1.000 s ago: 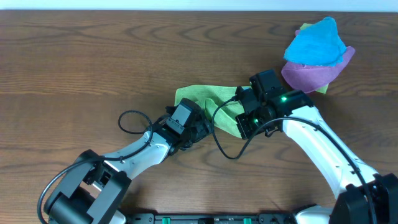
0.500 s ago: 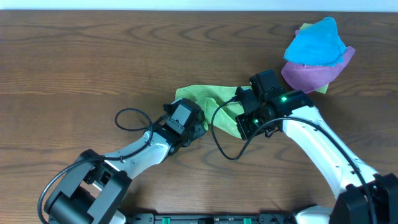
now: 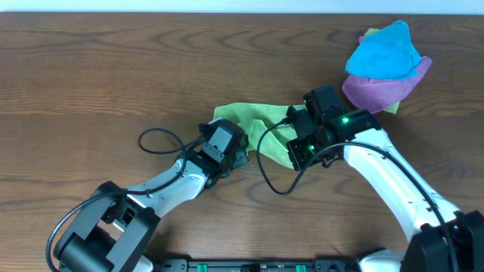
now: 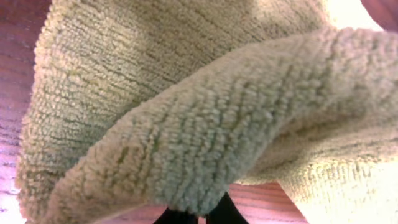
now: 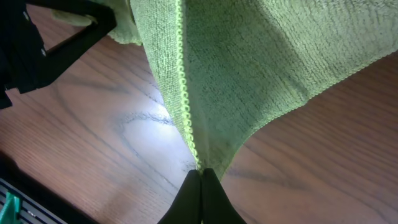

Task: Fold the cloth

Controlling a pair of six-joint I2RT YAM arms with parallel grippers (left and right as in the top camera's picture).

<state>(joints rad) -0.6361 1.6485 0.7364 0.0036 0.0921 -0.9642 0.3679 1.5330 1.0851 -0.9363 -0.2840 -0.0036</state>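
**Item: one lime-green cloth, pinched at two points, mid-worktop**

Location. The lime-green microfibre cloth (image 3: 253,125) lay bunched near the middle of the dark brown wood-grain worktop (image 3: 91,68), between the ends of the two arms.

Holds. The left arm (image 3: 166,185) reached in from the near left. Its jaws were clenched on the lower edge of a thick fold (image 4: 199,155), which draped over their tips. The right arm (image 3: 386,170) reached in from the near right, and its jaws were clenched on a corner of the cloth, where the stitched hem (image 5: 181,81) ran down to meet them.

Edges. In the right wrist view the cloth rose from that corner as a hanging sheet, with its other lower edge slanting up to the right above the wood.

Open room. The far left part of the worktop showed wood grain only.

Count. Arms, two. Black cable loops, two, one beside each wrist (image 3: 155,143) (image 3: 268,170). At the far right corner, well apart from the held cloth, was one heap: a bright blue cloth (image 3: 384,53) on a purple cloth (image 3: 382,91), with a sliver of yellow-green fabric (image 3: 370,34) showing beneath.
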